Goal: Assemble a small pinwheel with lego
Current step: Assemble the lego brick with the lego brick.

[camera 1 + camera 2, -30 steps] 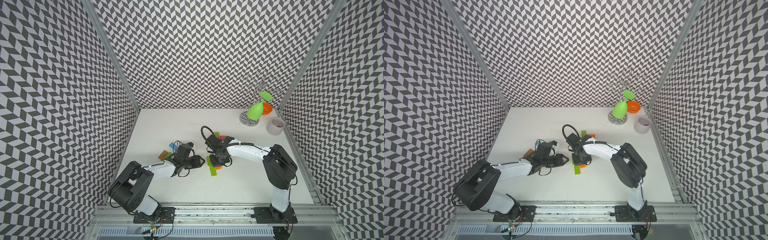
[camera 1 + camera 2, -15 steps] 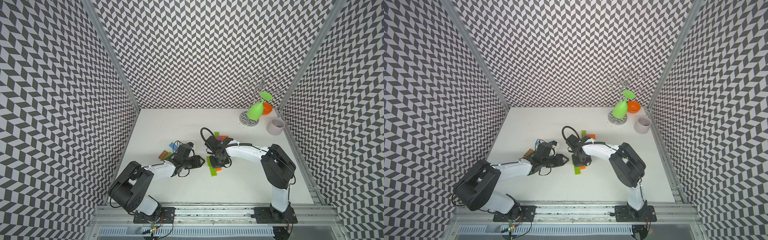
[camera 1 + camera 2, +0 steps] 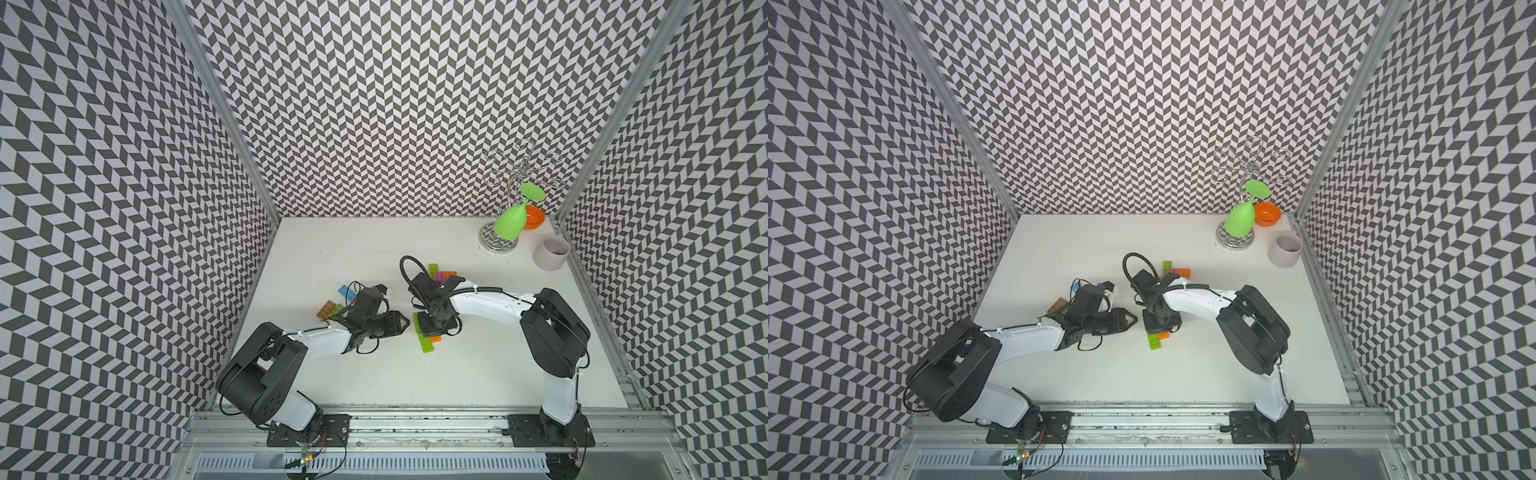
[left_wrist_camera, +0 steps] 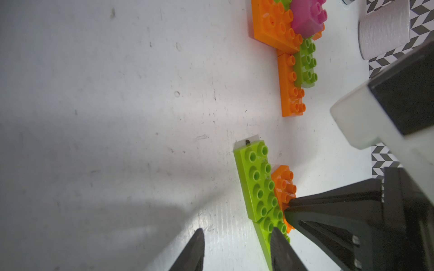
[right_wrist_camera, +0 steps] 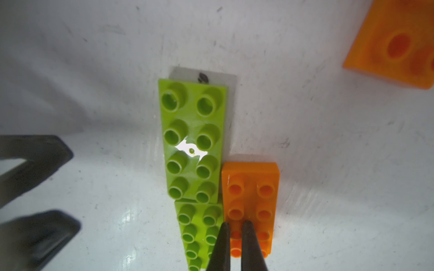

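White desk, chevron-patterned walls on three sides. Change over the last second is slight: the right arm has edged a little toward centre, and the left arm is practically unmoved. Judgement: a pressing step, not a transfer.

Left to right: a brown brick and blue bricks lie loose beside the left wrist. The left end effector has its fingers apart and empty, just beside the near lime brick, with bare desk between. A far lime brick abuts it end to end. An orange brick lies touching alongside. The right end effector has its fingers together, gripping nothing, tips set on the orange brick. The pinwheel is judged early-stage. Behind is a mixed brick stack.

Containers, rear right: a green goblet hangs inverted on the wire rack. Nothing is visible inside the orange bowl or the grey cup.
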`<state>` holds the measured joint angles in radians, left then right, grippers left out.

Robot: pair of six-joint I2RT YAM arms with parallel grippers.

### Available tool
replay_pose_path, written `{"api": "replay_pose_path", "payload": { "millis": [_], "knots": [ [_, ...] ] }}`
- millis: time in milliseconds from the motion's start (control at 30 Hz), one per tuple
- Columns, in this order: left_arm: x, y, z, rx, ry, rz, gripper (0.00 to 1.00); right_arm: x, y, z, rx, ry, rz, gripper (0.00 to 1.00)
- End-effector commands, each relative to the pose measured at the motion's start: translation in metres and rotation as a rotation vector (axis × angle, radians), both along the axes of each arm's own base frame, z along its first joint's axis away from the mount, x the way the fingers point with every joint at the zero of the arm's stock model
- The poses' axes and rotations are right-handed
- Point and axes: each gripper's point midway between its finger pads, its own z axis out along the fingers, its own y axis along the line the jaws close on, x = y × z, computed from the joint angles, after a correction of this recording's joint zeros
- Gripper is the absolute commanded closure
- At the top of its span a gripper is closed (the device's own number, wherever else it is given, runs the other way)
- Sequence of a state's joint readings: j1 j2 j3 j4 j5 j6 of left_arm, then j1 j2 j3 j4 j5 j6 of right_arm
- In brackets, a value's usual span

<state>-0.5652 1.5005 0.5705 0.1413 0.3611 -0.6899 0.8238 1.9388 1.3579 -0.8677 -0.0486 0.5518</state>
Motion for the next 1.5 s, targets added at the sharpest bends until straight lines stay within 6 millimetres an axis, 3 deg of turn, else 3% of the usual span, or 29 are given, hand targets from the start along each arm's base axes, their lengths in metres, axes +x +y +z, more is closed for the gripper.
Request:
{"api": "replay_pose_path", "payload": {
  "millis": [0, 267, 500, 1133, 1467],
  "knots": [
    [-0.004, -0.001, -0.004, 0.005, -0.008, -0.023, 0.55, 0.01, -0.003, 0.005, -0.042, -0.052, -0.024, 0.92],
    [0.002, 0.008, 0.01, -0.012, -0.051, 0.008, 0.56, 0.011, 0.012, 0.027, -0.011, -0.084, 0.009, 0.92],
    [0.003, 0.01, 0.007, -0.008, -0.041, 0.006, 0.56, 0.009, 0.023, 0.022, 0.014, -0.065, 0.032, 0.92],
    [0.002, 0.014, 0.002, -0.006, -0.028, 0.018, 0.56, -0.001, 0.013, -0.006, -0.046, -0.012, 0.079, 0.92],
    [0.0, 0.015, -0.001, -0.011, -0.02, 0.013, 0.56, 0.003, 0.012, -0.018, -0.076, -0.012, 0.068, 0.91]
  ]
}}
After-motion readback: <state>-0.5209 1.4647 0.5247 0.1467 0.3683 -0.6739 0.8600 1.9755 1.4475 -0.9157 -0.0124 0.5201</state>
